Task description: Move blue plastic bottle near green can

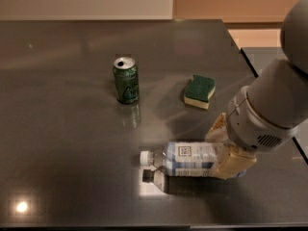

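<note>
The blue plastic bottle (185, 160) lies on its side near the front of the dark glossy table (62, 129), white cap pointing left. My gripper (224, 150) comes in from the right and is shut on the bottle's base end, one pale finger behind it and one in front. The green can (126, 80) stands upright at mid-table, up and to the left of the bottle, well apart from it. The bottle's reflection shows on the table just under its cap.
A green-topped yellow sponge (199, 91) lies right of the can, behind the bottle. The table's right edge (248, 64) runs close behind my arm; its front edge is just below the bottle. A bright light spot shows at front left.
</note>
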`<action>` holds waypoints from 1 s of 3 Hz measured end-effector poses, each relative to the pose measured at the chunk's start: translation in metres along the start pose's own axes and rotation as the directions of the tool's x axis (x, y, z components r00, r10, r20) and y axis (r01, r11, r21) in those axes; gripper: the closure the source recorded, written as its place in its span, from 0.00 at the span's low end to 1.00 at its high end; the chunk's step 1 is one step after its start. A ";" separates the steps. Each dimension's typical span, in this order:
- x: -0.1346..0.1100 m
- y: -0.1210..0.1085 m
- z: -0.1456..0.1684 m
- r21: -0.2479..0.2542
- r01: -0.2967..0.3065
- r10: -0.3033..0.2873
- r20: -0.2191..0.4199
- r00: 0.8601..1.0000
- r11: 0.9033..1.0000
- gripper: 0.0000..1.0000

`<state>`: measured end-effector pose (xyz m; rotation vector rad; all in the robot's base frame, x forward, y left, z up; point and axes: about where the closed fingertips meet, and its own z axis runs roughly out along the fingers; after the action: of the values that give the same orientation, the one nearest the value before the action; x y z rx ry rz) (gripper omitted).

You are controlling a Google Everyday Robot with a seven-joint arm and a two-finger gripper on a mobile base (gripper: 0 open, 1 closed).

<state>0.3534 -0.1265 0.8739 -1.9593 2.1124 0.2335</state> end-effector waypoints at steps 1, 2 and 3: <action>-0.026 -0.016 -0.003 0.003 -0.024 0.024 0.008 1.000 1.000 1.00; -0.048 -0.033 0.002 0.001 -0.054 0.054 0.016 0.998 0.999 1.00; -0.069 -0.049 0.011 0.000 -0.081 0.081 0.030 0.996 0.997 1.00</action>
<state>0.4071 -0.0617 0.8854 -1.8600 2.1751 0.2753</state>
